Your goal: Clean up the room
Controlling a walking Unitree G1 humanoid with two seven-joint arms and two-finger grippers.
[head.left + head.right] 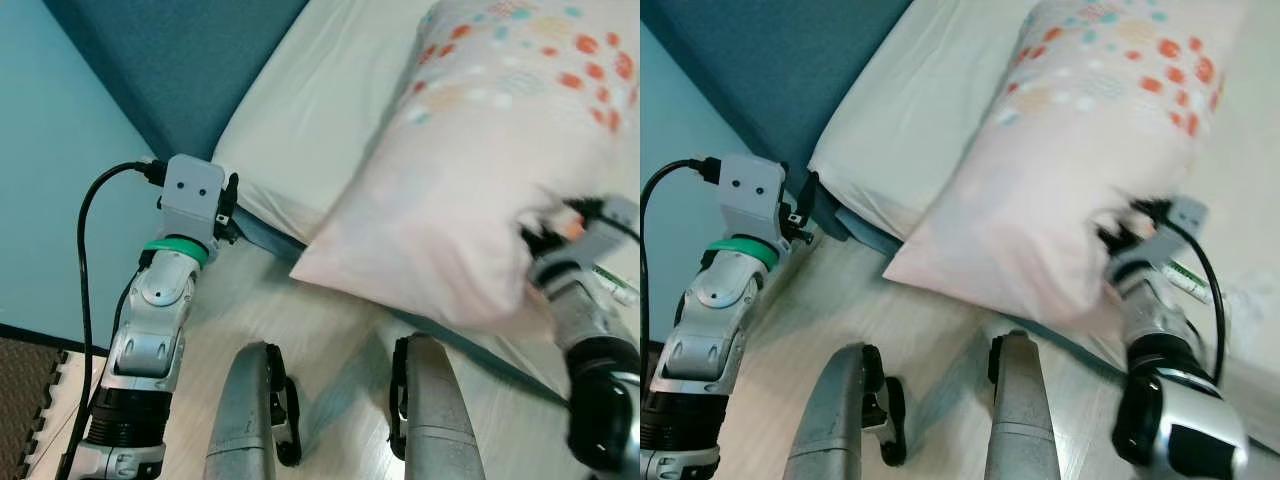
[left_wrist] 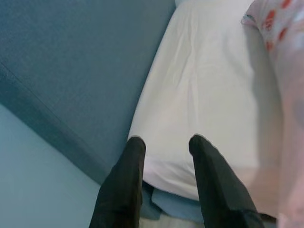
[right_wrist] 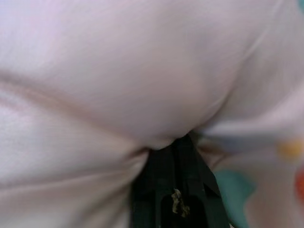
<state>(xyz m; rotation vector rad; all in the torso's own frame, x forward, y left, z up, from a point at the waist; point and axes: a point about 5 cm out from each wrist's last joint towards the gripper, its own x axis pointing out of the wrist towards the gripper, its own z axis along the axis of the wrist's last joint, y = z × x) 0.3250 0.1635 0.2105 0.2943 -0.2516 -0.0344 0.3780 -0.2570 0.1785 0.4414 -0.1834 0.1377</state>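
Note:
A pale pink pillow with orange and teal dots is held up over the near edge of the white bed, its lower corner hanging past the mattress. My right gripper is shut on the pillow's fabric, which bunches around the black fingers. The right arm reaches up from the lower right. My left gripper is open beside the mattress corner, close to the blue headboard, with nothing between its fingers. The left wrist stands raised at the left.
A teal wall runs along the left. A blue sheet edge shows under the mattress. Light wooden floor lies below, with my two grey legs at the bottom. A dark mat sits in the lower left corner.

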